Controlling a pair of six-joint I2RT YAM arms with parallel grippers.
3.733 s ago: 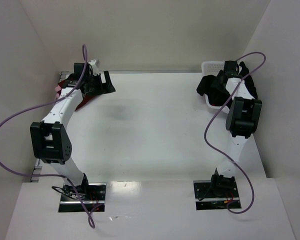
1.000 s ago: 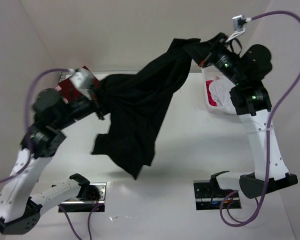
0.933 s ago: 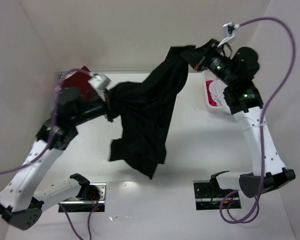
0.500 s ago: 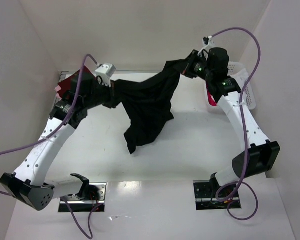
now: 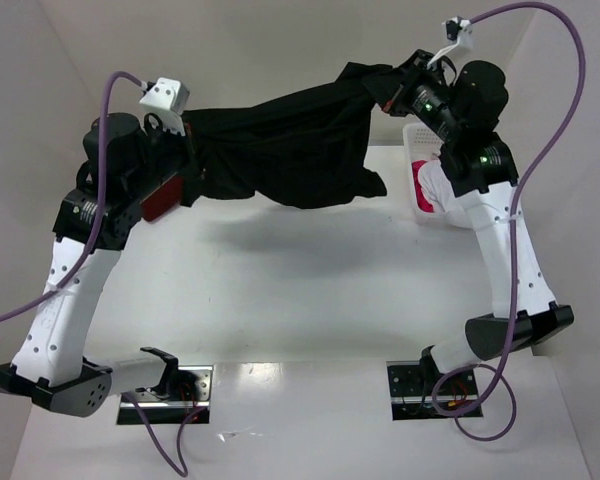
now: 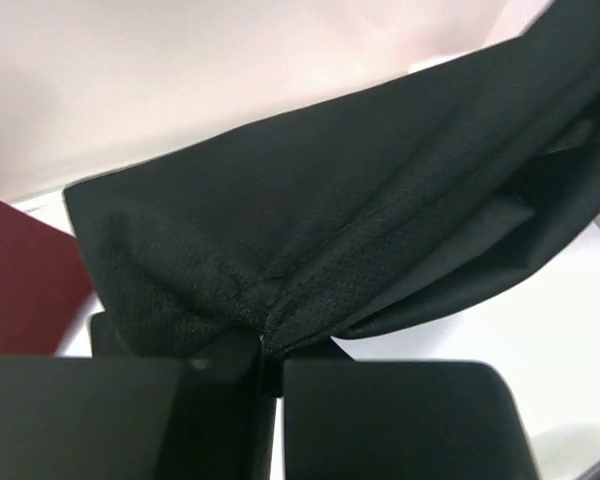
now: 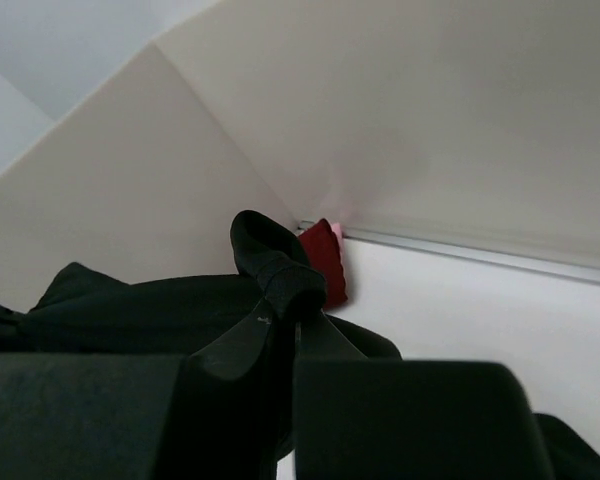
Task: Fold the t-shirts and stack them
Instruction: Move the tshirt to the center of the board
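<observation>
Black t-shirt (image 5: 280,150) hangs stretched in air, left of the basket (image 5: 412,135) — left hand (image 6: 268,365) and right hand (image 7: 290,320) each pinch an edge. Best: even tension, lower flat onto the worktop (image 5: 300,290).

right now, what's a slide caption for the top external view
The left arm and right arm hold a black t-shirt stretched above the table, dark red shirt left, basket right.

No readable text, labels or numbers anywhere.
</observation>
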